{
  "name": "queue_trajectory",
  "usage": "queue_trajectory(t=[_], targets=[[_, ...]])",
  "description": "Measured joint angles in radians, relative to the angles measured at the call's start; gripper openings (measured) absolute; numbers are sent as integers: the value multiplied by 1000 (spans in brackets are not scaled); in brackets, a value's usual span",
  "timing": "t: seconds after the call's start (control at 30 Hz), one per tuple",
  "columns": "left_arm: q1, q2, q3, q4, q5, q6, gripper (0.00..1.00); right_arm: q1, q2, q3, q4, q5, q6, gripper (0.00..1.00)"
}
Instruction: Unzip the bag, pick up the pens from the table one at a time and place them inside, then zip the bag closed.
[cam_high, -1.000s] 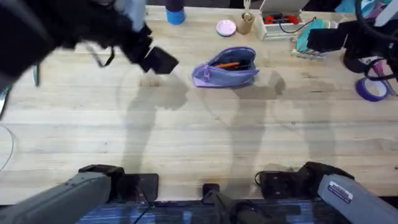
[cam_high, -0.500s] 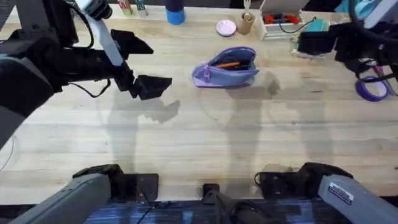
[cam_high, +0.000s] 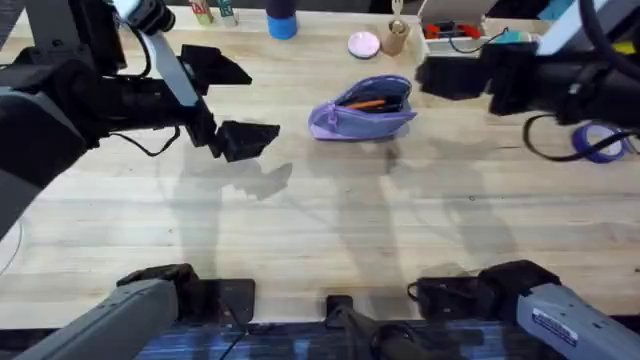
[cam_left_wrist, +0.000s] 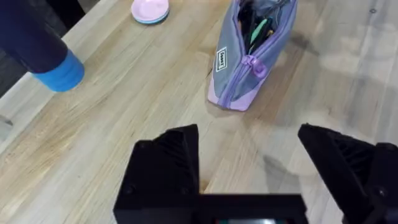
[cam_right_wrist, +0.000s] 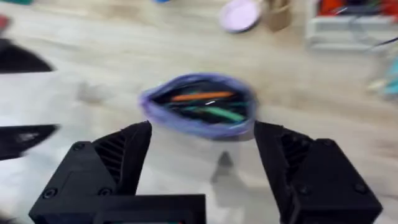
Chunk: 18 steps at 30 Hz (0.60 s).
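We see the bag (cam_high: 363, 108) unzipped near the bench's (cam_high: 320, 230) far edge, pens (cam_right_wrist: 202, 96) inside. Left gripper (cam_high: 228, 104) and right gripper (cam_right_wrist: 202, 163) hover wide open, empty. Soft, light fabric; we judge the zipper pull (cam_left_wrist: 256, 66) the best hold.

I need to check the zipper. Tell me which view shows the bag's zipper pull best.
Left wrist: the zipper pull hangs at the near end of the open bag. Overhead shows the bag small; right wrist looks into its blurred mouth.
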Motion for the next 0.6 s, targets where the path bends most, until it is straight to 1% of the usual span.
queue_trajectory(t=[0.13, 0.3, 0.43, 0.6], targets=[[0, 0, 0, 0, 2, 0, 995, 99, 1, 0, -7, -2, 167, 997], [0, 0, 0, 0, 2, 0, 995, 192, 22, 0, -11, -4, 341, 997], [0, 0, 0, 0, 2, 0, 995, 257, 50, 0, -12, -6, 433, 996], [0, 0, 0, 0, 2, 0, 995, 313, 79, 0, -13, -7, 483, 997]])
